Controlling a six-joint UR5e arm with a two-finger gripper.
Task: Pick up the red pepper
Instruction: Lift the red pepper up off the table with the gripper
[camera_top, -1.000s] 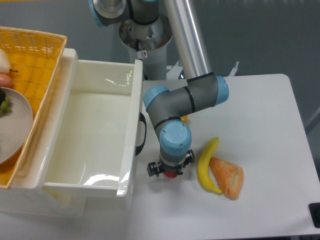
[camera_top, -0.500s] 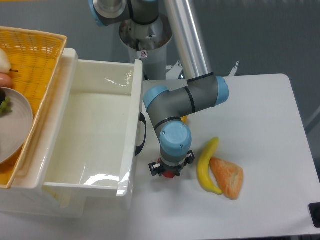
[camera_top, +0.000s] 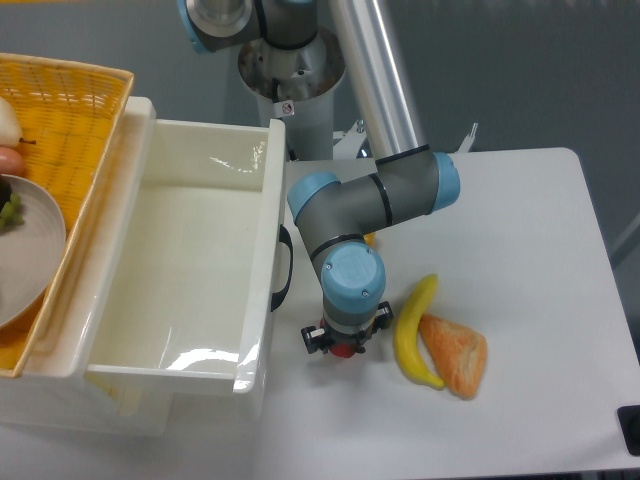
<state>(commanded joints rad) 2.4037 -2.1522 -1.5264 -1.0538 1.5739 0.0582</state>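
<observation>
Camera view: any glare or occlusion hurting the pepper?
Camera view: sharp, evenly lit; glare patches on the white bin only. The red pepper is nearly all hidden under the gripper, just a red sliver showing. Soft shadows, no blur.

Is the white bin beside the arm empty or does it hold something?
Empty: the white bin shows only its bare glossy floor and walls.
</observation>
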